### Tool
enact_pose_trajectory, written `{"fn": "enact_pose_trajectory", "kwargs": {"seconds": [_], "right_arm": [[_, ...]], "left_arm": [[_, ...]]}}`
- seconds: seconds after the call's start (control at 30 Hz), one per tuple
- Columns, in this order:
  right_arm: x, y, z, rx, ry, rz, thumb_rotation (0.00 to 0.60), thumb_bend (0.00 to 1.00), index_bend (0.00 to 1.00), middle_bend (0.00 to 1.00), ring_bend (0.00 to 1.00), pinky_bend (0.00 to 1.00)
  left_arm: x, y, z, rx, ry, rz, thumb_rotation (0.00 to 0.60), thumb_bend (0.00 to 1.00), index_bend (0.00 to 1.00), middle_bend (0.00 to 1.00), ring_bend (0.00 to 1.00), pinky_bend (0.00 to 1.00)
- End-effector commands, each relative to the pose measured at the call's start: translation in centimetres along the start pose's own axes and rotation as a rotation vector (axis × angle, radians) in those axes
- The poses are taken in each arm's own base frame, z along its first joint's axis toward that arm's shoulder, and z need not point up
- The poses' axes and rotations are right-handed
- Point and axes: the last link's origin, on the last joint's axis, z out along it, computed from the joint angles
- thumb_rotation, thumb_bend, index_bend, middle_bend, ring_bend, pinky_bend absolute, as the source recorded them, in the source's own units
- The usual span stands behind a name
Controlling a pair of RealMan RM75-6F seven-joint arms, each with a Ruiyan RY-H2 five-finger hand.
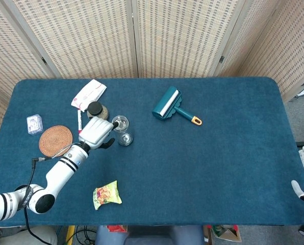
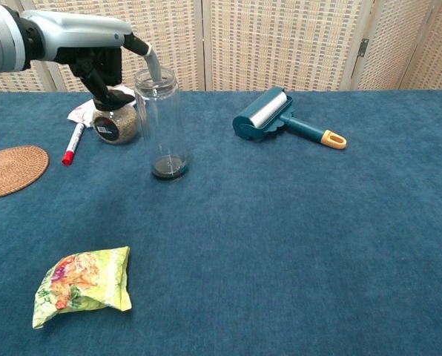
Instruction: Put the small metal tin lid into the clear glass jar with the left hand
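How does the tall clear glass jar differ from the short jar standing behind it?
The clear glass jar is tall, open at the top and nearly empty, with a dark round thing at its bottom. The short jar is squat, wears a black cap and is filled with grainy brownish contents. The left hand hovers by the tall one's mouth. Both stand upright.

Blue bench [image 2: 295, 245] bearing: lint roller [image 2: 265, 115], snack bag [image 2: 80, 285], woven coaster [image 2: 10, 170], red marker [image 2: 73, 143], lidded spice jar [image 2: 114, 121], white packet [image 1: 88, 94].
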Motion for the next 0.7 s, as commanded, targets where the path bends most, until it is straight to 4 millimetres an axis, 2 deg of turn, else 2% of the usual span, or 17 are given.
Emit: {"fn": "enact_pose_trajectory", "kwargs": {"seconds": [0.03,0.7], "right_arm": [[-0.01,0.00,0.01,0.000,0.000,0.000,0.600,0.29,0.01,0.17,0.04,0.05],[-0.06,0.17,-0.01,-0.006,0.000,0.000,0.600,0.29,0.01,0.17,0.04,0.05]], "left_arm": [[-0.08,0.03,0.01,-0.001,-0.003,0.001,0.600,0.43,0.29,1.00,0.98,1.00],[-0.56,0.22,0.31,0.001,-0.022,0.007,0.600,0.43,0.29,1.00,0.98,1.00]]}}
